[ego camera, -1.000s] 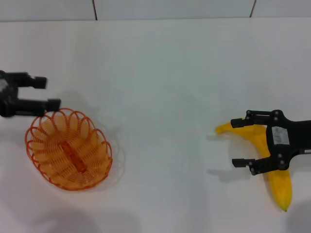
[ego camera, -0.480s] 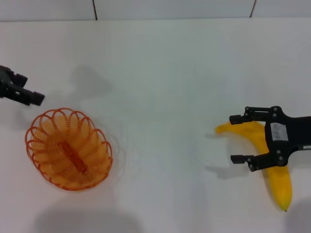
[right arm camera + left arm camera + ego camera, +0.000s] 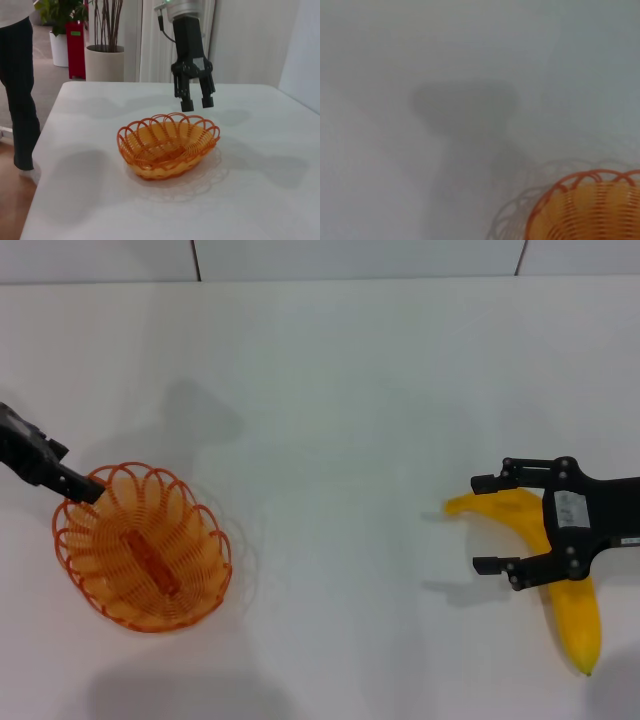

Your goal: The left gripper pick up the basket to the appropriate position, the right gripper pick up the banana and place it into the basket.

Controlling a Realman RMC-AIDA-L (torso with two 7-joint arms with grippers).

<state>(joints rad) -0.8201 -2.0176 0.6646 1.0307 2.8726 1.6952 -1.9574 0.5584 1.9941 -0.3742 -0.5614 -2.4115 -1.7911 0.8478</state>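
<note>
Orange basket (image 3: 141, 548) sat unlifted on your tabletop (image 3: 340, 390) as the left gripper (image 3: 195, 103), jaws parted, dropped to its far rim, while the right gripper (image 3: 487, 524) hung open-jawed over the banana (image 3: 572, 615).

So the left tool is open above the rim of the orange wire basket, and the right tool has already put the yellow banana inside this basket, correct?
Not quite. The curved yellow banana still lies on the white table, with the open right tool over it; the head view shows this. The oval orange wire basket holds no banana. The rest is right: the left tool is open above the basket's rim, as the right wrist view shows.
</note>
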